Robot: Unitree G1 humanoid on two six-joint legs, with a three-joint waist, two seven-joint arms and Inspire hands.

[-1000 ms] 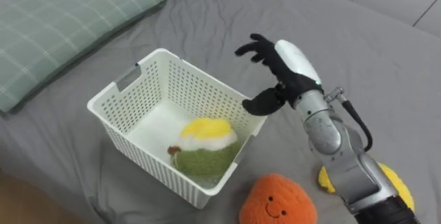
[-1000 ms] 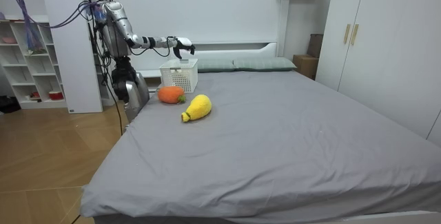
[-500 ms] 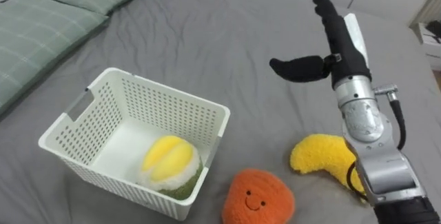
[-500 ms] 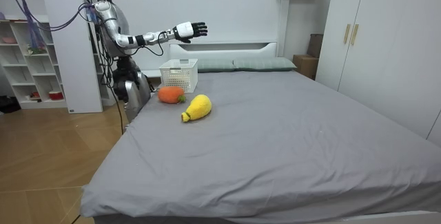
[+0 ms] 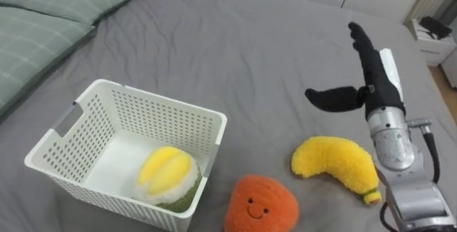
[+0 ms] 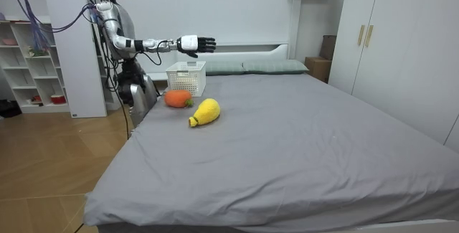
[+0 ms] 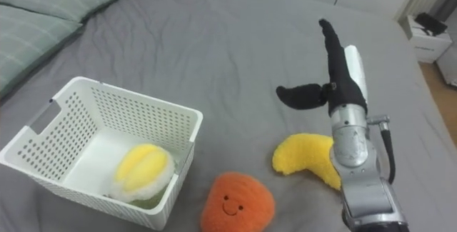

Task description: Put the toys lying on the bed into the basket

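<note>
A white perforated basket (image 5: 193, 121) (image 7: 187, 116) (image 6: 186, 77) sits on the grey bed. Inside it lies a yellow, white and green plush toy (image 5: 166, 176) (image 7: 140, 173). An orange plush with a smiling face (image 5: 257, 205) (image 7: 236, 203) (image 6: 176, 98) lies on the bed just right of the basket. Farther right lies a yellow banana plush (image 5: 335, 165) (image 7: 301, 155) (image 6: 204, 111). My right hand (image 5: 368, 75) (image 7: 335, 75) (image 6: 196, 44) hovers above the banana plush, open, fingers straight, thumb out to the left, holding nothing.
Green checked pillows (image 5: 36, 36) (image 7: 32, 25) lie at the bed's head, left of the basket. A white box (image 5: 428, 36) stands at the far right. In the room view I stand at the bed's corner beside white shelves (image 6: 29, 68); wardrobes (image 6: 391, 39) line the room view's right.
My right hand left the basket, where the plush toy now lies, swung right and up, then lowered slightly over the banana plush. The head camera turned right.
</note>
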